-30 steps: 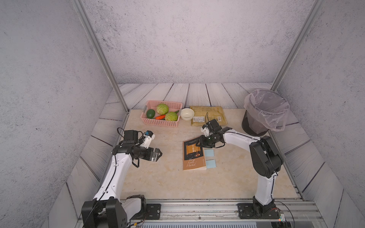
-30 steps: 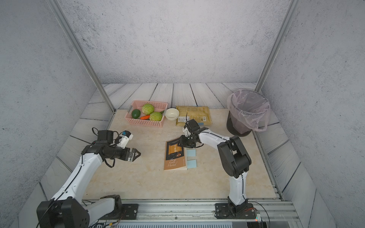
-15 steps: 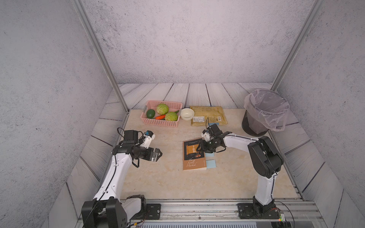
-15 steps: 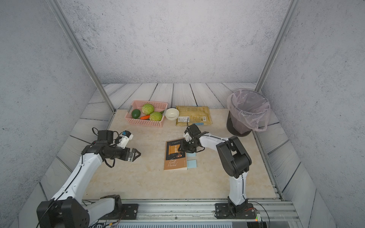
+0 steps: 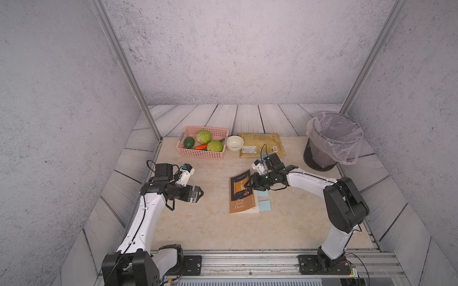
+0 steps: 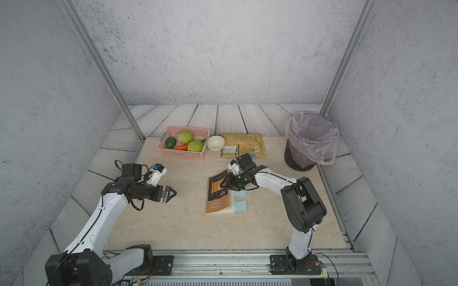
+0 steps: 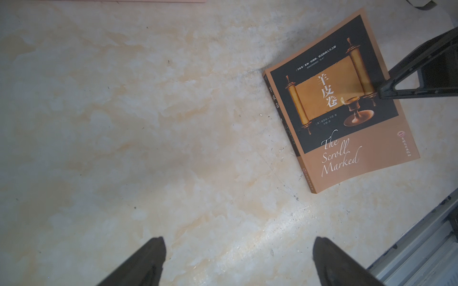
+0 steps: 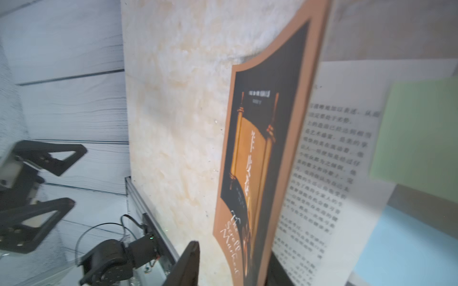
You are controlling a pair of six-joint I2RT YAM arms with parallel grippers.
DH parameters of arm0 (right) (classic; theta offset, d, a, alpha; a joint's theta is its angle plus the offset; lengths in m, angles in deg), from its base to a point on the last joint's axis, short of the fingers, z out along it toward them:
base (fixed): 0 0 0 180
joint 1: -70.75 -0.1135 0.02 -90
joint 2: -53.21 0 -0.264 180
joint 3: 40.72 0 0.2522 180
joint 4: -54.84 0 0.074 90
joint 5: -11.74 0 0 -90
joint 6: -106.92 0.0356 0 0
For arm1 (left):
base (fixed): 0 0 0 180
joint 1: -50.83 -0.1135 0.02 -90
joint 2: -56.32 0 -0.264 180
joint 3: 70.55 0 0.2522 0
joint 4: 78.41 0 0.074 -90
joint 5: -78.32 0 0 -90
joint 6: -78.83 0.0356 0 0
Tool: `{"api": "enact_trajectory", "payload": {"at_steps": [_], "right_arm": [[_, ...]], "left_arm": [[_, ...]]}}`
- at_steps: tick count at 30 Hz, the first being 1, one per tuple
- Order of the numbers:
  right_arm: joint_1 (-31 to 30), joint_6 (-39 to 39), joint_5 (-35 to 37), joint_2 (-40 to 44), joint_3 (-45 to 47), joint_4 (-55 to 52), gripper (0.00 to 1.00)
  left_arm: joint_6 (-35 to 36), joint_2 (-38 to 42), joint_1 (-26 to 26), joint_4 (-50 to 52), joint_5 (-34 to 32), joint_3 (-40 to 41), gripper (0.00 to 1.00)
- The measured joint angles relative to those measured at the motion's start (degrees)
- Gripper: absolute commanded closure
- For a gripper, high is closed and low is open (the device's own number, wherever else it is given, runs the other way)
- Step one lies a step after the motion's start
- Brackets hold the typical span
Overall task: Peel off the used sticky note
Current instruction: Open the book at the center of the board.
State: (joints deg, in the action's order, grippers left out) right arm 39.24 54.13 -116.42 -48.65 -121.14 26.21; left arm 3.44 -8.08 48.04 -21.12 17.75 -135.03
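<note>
right gripper (image 5: 248, 184) advanced; wrist reveals note (image 8: 421, 138)

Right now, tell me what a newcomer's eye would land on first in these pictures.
The brown-and-black book in the middle of the table draws the eye. The right tool is at its open edge, and the cover is lifted, showing a green sticky note on the page inside. Blue sticky notes poke out beside it, and at the back stand a pink basket of vegetables and a plastic-lined bin.
</note>
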Motion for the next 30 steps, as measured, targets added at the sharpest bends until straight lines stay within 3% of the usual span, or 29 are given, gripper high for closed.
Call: {"api": "enact_trajectory", "payload": {"at_steps": [30], "right_arm": [[-2.60, 2.23, 0.39, 2.16, 11.52, 4.50, 0.50]], "left_arm": [[-0.02, 0.39, 0.00, -0.04, -0.02, 0.00, 0.01]]}}
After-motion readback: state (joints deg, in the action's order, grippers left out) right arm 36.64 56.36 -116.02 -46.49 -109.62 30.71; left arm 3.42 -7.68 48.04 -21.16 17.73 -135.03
